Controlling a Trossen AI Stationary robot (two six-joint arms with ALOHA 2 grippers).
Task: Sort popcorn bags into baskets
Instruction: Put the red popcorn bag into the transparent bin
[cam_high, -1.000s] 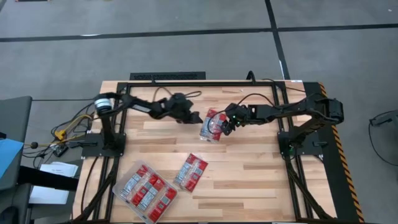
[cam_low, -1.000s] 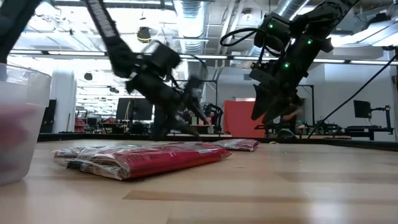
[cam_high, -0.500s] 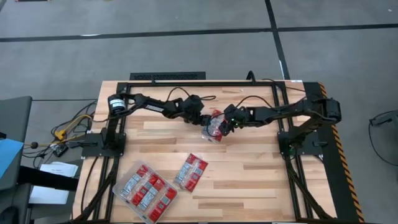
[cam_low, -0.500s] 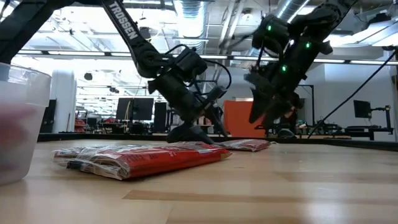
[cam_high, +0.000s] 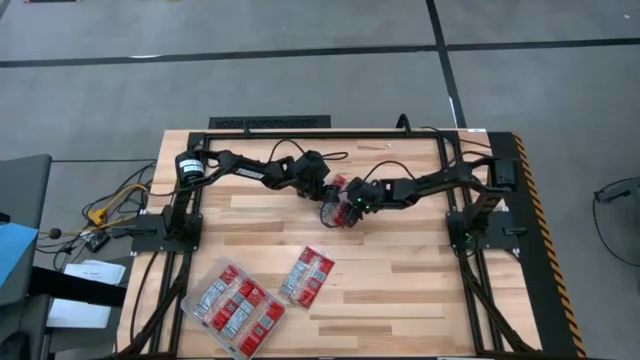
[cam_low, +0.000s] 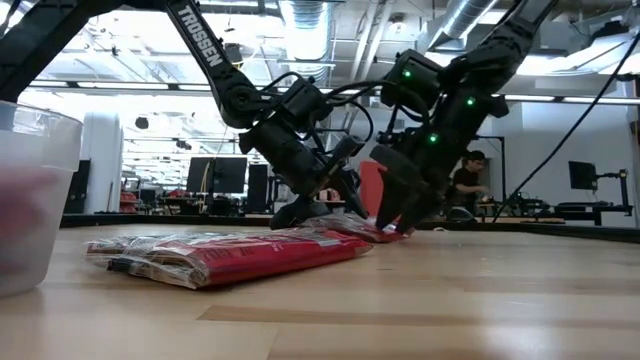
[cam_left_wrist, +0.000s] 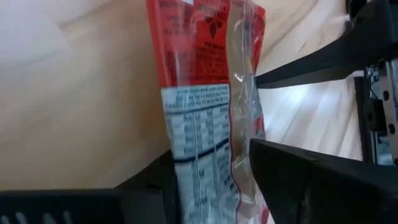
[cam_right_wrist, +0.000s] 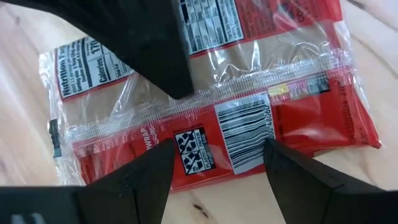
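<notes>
Red flat popcorn packets with clear middle panels (cam_high: 340, 205) lie mid-counter, well apart from the clear plastic tray (cam_high: 234, 307). Left end effector (cam_high: 328, 190) is clamped on one packet's edge, likely peeling it off. Right end effector (cam_high: 352, 206), fingers apart, straddles the pile. Bare wooden counter (cam_high: 400, 280) all around.

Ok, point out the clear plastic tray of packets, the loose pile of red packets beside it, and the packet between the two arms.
clear plastic tray (cam_high: 190, 303), high view, on its left rim.
loose pile of red packets (cam_high: 308, 275), high view, on its middle.
red and silver packet between the arms (cam_right_wrist: 249, 118), right wrist view, on its barcode.
</notes>
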